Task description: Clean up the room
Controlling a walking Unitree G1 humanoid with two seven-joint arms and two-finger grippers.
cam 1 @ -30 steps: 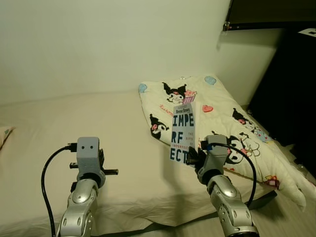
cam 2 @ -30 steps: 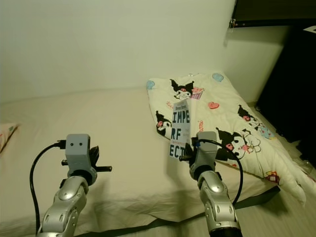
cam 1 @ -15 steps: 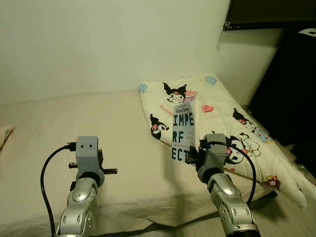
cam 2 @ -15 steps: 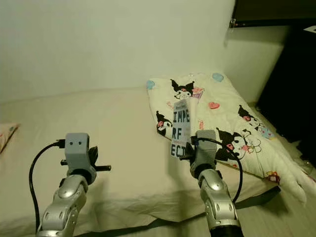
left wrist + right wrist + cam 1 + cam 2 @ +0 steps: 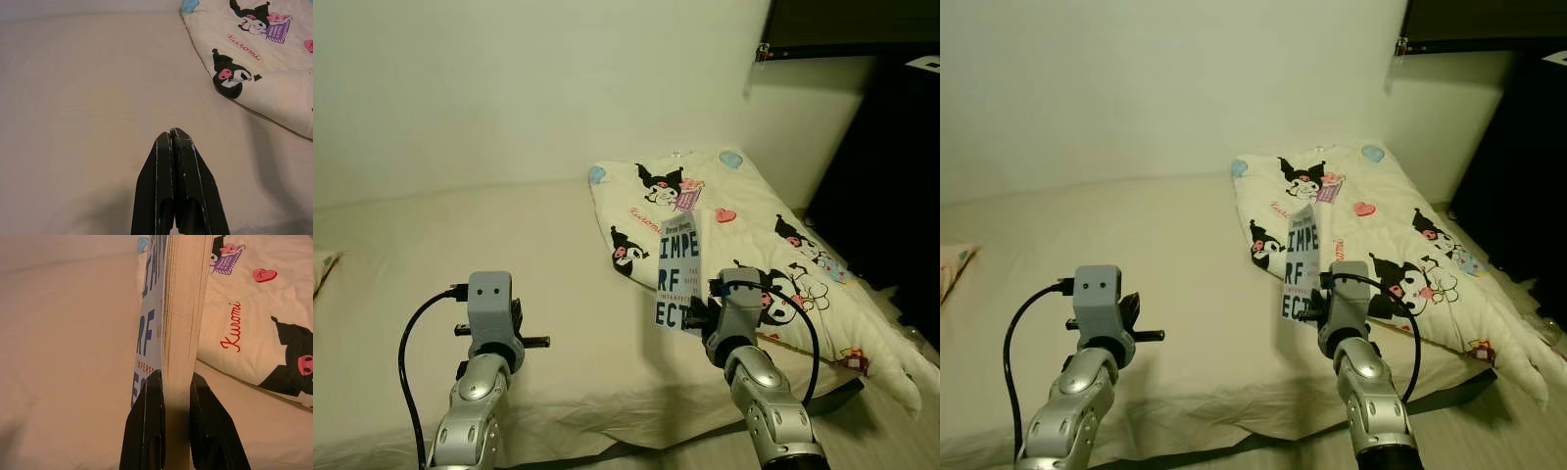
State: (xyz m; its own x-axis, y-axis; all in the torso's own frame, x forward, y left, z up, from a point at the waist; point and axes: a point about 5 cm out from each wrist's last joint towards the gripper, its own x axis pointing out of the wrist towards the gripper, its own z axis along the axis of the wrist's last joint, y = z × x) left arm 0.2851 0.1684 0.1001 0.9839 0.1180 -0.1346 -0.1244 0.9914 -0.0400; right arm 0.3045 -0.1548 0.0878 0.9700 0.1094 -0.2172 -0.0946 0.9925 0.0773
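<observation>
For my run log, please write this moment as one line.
right gripper: shut on book, held upright above bed | left gripper: shut, empty | quilt: lying on bed

Cream wall (image 5: 509,88) behind; dark furniture (image 5: 891,166), maybe wardrobe, at right.

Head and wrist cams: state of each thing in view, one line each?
book: closed, held upright above the bed, clamped at its lower edge
right gripper: shut on the book, a finger on each cover
left gripper: shut, holding nothing, above the sheet
comforter: lying rumpled on the right part of the bed, one edge hanging off
bed: bare beige sheet, unmade
</observation>
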